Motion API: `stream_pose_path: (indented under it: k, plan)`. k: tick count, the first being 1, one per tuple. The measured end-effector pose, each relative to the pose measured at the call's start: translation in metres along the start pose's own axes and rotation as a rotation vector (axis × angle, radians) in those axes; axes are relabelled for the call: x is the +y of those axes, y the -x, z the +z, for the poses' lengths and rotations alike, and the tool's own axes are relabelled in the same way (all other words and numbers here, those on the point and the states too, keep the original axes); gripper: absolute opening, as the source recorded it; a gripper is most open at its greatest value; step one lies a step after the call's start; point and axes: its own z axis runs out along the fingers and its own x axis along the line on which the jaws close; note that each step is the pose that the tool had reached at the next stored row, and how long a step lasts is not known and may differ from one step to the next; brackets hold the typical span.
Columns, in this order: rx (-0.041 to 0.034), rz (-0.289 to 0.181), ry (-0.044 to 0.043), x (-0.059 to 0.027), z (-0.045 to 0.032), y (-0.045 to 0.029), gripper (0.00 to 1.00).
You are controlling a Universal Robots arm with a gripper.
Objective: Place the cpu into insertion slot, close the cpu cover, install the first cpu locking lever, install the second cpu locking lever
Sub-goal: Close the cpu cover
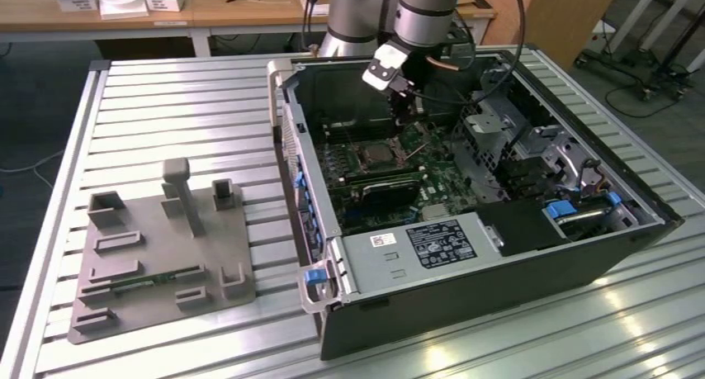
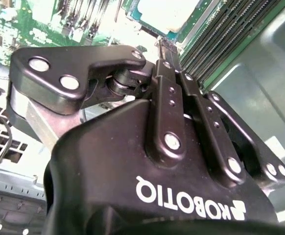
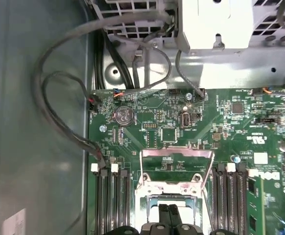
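Note:
An open computer case (image 1: 463, 189) lies on the table with its green board facing up. The insertion slot (image 1: 378, 158) is a square socket with a silver rim in the middle of the board. In the first wrist view the cpu cover (image 3: 177, 154) stands tilted open behind the slot (image 3: 150, 197), with board parts showing through its window. The cpu (image 2: 164, 12) is a pale silver square with a green edge, lying just beyond my fingertips. My gripper (image 1: 409, 123) (image 2: 163, 44) (image 3: 169, 209) hangs over the slot, shut, with nothing visible between the fingers.
Long black memory slots (image 3: 112, 200) flank the socket on both sides. Loose cables (image 3: 59, 98) loop along the case wall. A white-labelled silver-grey box (image 1: 441, 243) and a metal drive cage (image 1: 518, 135) fill the case's near and right parts. A grey fixture plate (image 1: 160, 255) sits on the table.

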Motion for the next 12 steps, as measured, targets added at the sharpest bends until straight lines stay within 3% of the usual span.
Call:
stream_pose_path:
  k: [3, 7, 12]
  plan:
    - [-0.0001, 0.000, 0.0000, 0.0007, -0.0082, 0.0001, 0.10]
    - [0.0005, 0.000, 0.0000, 0.0040, -0.0101, 0.0000, 0.10]
    - [0.0009, 0.000, -0.0002, 0.0258, -0.0095, -0.0003, 0.10]
